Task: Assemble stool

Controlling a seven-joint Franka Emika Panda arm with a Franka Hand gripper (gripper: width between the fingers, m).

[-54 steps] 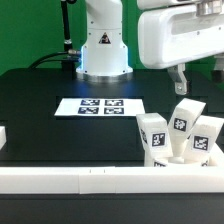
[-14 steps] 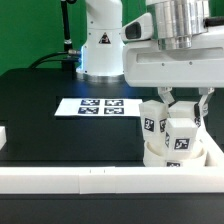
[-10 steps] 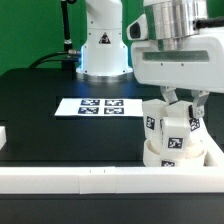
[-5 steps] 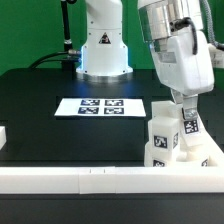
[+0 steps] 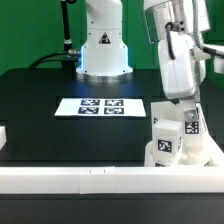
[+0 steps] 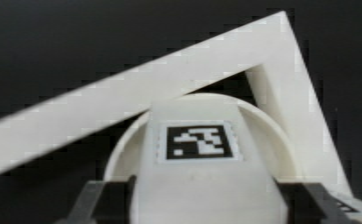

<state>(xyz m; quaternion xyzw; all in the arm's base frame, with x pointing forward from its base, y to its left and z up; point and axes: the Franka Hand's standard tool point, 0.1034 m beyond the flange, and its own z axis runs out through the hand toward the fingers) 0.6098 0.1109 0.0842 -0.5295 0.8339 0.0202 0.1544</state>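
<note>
The stool's round white seat (image 5: 160, 157) lies in the corner of the white rails at the exterior view's right. An upright white leg (image 5: 167, 135) with a black-and-white tag stands on it, and my gripper (image 5: 181, 112) comes down from above, shut on this leg. A second tagged leg (image 5: 194, 124) stands close beside it, partly hidden. In the wrist view the held leg (image 6: 199, 140) fills the space between my dark fingers (image 6: 107, 200), with the seat's rounded edge (image 6: 139, 150) below it.
The marker board (image 5: 100, 106) lies flat on the black table in front of the robot base (image 5: 103, 45). A long white rail (image 5: 90, 178) runs along the front edge and meets a side rail (image 5: 214, 150) at the corner (image 6: 276, 60).
The hand has turned about its axis and now leans toward the exterior view's right. The gripped leg has turned with it, staying on the seat. The jaws closed on the leg.
</note>
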